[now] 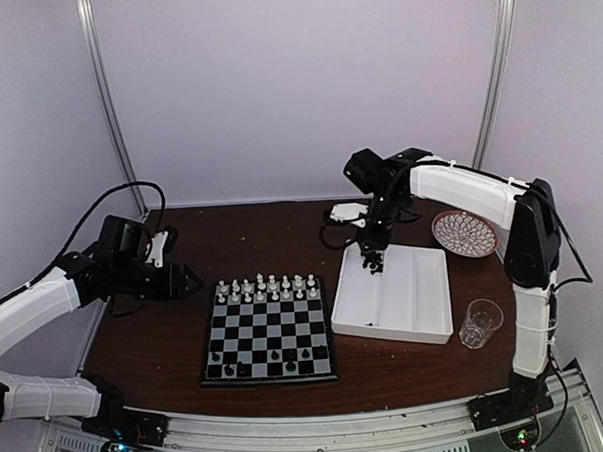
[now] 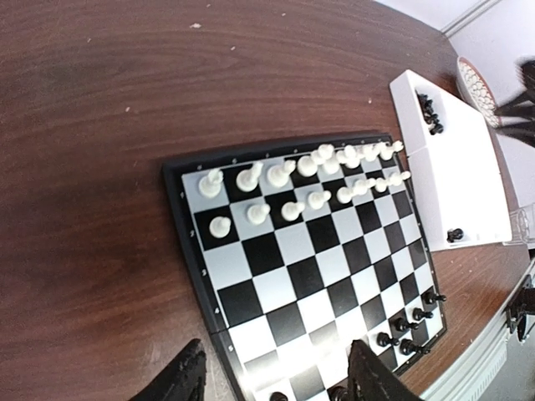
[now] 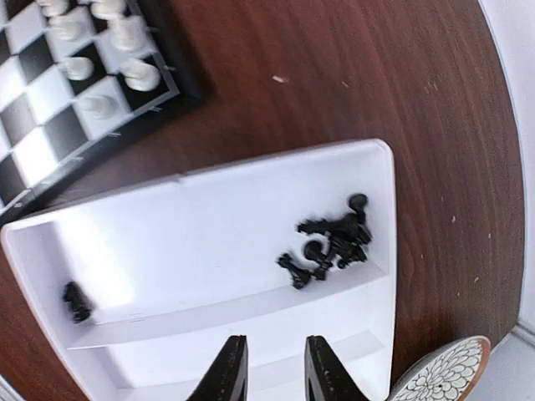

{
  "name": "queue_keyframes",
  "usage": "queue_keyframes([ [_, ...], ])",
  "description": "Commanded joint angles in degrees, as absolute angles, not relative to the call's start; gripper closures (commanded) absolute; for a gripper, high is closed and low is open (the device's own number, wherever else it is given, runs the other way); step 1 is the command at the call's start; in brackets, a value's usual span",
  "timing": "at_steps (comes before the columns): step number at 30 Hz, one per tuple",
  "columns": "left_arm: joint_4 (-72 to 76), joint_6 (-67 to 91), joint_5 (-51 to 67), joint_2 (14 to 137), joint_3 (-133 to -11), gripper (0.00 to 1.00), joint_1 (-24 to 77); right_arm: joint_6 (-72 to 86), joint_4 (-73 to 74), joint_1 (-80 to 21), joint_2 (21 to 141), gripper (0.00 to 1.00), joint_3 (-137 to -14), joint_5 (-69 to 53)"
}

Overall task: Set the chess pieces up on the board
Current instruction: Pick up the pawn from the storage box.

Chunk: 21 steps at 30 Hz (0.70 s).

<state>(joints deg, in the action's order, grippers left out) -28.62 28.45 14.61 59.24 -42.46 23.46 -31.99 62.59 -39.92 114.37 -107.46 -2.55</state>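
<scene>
The board (image 1: 269, 330) lies at the table's middle. White pieces (image 1: 267, 286) fill its two far rows, and a few black pieces (image 1: 274, 360) stand on its near rows. Both show in the left wrist view: white (image 2: 308, 180), black (image 2: 405, 326). A pile of black pieces (image 3: 330, 241) lies in the far corner of the white divided tray (image 1: 410, 303), and one more black piece (image 3: 76, 301) lies at its near end. My right gripper (image 3: 276, 368) is open and empty above the tray. My left gripper (image 2: 272, 376) is open and empty, over the board's left edge.
A patterned plate (image 1: 464, 233) sits at the back right, and a clear glass (image 1: 480, 322) stands right of the tray. Bare brown tabletop (image 1: 146, 338) lies left of the board. Cables run behind both arms.
</scene>
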Motion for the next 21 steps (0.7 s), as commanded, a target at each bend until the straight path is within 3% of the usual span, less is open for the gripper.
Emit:
queue_keyframes([
  [1,-28.09,25.26,15.96,60.52,-46.41,0.42,23.73,-28.71,59.50,-34.46,118.76,0.71,-108.24,-2.62],
  [5,-27.95,25.79,15.80,60.67,-46.64,0.42,23.73,-26.90,59.16,-32.37,123.99,0.66,-110.93,-1.42],
  [21,-28.06,25.60,15.10,58.20,-43.04,0.42,23.69,-24.30,61.70,-30.91,132.32,0.72,-117.66,1.67],
])
